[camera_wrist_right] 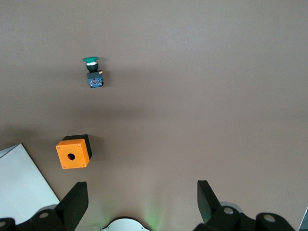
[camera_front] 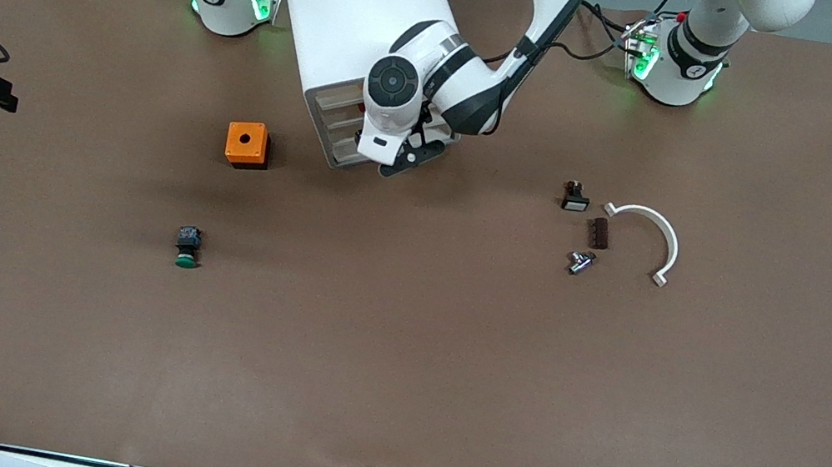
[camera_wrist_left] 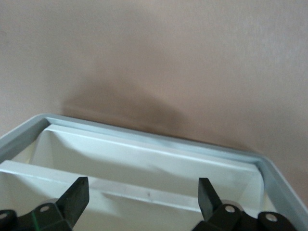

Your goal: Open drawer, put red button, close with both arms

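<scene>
The white cabinet (camera_front: 352, 11) stands between the two arm bases, its stacked drawers (camera_front: 339, 123) facing the front camera. The left arm reaches across to that face. My left gripper (camera_front: 404, 164) hangs open right at the drawer fronts, at the corner toward the left arm's end. In the left wrist view its fingers (camera_wrist_left: 77, 197) straddle a white drawer ledge (camera_wrist_left: 144, 190) inside the grey frame (camera_wrist_left: 159, 142), gripping nothing. I cannot tell which drawer this is. The red button is mostly hidden beside my left gripper. My right gripper (camera_wrist_right: 143, 197) is open and empty, high over the table.
An orange box (camera_front: 247, 144) sits near the cabinet, and a green-capped button (camera_front: 188, 248) lies nearer the front camera. Toward the left arm's end lie a small black switch (camera_front: 575, 197), a brown block (camera_front: 599, 233), a metal fitting (camera_front: 581, 262) and a white curved bracket (camera_front: 657, 233).
</scene>
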Robot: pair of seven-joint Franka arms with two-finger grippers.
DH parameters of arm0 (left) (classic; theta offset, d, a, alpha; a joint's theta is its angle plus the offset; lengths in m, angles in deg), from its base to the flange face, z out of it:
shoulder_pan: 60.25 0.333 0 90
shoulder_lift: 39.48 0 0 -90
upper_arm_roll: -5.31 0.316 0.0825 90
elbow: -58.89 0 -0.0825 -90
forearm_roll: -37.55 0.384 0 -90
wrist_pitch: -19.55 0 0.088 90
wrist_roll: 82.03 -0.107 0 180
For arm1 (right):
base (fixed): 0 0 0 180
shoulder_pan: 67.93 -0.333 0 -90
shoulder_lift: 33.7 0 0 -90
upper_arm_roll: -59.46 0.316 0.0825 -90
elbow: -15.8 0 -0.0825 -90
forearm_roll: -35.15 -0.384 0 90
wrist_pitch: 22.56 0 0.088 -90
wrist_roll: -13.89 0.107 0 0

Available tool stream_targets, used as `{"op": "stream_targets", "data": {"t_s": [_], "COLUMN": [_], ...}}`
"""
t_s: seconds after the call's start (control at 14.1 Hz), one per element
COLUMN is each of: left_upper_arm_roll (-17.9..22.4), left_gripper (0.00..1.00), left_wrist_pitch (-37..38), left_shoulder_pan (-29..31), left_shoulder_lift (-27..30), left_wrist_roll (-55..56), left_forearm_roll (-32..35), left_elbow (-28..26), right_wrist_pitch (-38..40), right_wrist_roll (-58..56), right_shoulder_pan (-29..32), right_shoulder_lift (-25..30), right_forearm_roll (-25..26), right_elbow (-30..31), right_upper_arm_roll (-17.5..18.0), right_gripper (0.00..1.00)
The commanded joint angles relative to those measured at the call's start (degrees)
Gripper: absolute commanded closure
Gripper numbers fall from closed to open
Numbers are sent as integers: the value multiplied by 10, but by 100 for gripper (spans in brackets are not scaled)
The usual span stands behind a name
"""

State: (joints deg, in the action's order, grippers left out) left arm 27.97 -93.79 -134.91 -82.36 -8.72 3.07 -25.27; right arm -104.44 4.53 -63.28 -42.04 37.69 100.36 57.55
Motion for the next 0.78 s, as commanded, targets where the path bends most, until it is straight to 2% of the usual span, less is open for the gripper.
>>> {"op": "stream_targets", "data": {"t_s": [0.0, 0.36, 0.71], "left_upper_arm_roll": [58, 202, 363], "left_gripper": [0, 0, 0], "left_wrist_pitch": [5, 17, 136], "left_shoulder_pan": [0, 0, -1], "left_shoulder_lift": [17, 30, 73], "left_wrist_roll": [3, -63, -228], "left_forearm_roll": [30, 60, 60], "left_elbow": [-10, -10, -8], "right_wrist_pitch": [6, 12, 20], "right_wrist_roll": [0, -3, 0], "right_shoulder_pan": [0, 6, -15], "right_shoulder_lift": [-10, -11, -10], "right_forearm_roll": [14, 3, 5], "right_elbow": [-32, -78, -73], "right_upper_arm_roll": [9, 5, 9], "right_gripper": [0, 0, 0]}}
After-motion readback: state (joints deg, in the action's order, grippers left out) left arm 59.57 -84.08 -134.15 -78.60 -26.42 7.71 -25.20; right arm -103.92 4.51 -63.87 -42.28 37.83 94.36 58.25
